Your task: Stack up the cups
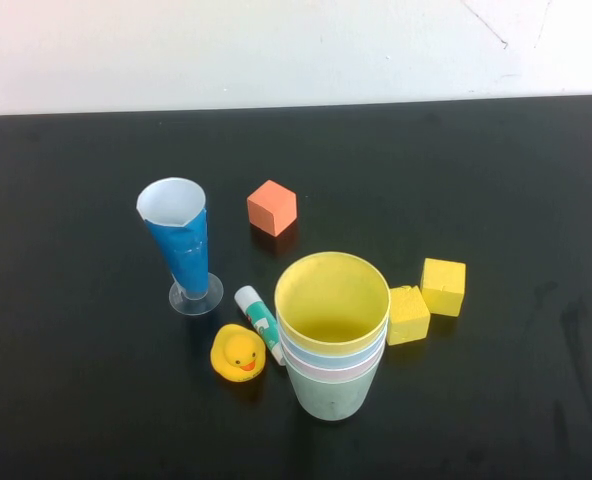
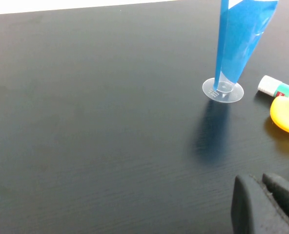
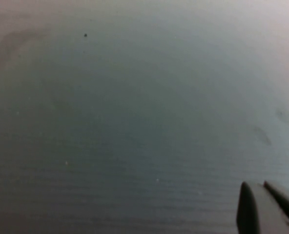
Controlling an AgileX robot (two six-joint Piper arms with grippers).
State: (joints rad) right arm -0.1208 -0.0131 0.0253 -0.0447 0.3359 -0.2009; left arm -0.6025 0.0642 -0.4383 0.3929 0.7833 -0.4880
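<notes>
Four cups nested in one upright stack near the middle of the black table, toward its near edge: yellow innermost on top, then light blue, pink, green outermost at the bottom. Glue stick and rubber duck just left of the stack. Tall blue glass farther left; orange block beyond. Two yellow blocks just right. Left gripper over bare table left of the glass, fingers together, empty. Right gripper over bare table, fingers together, empty.
</notes>
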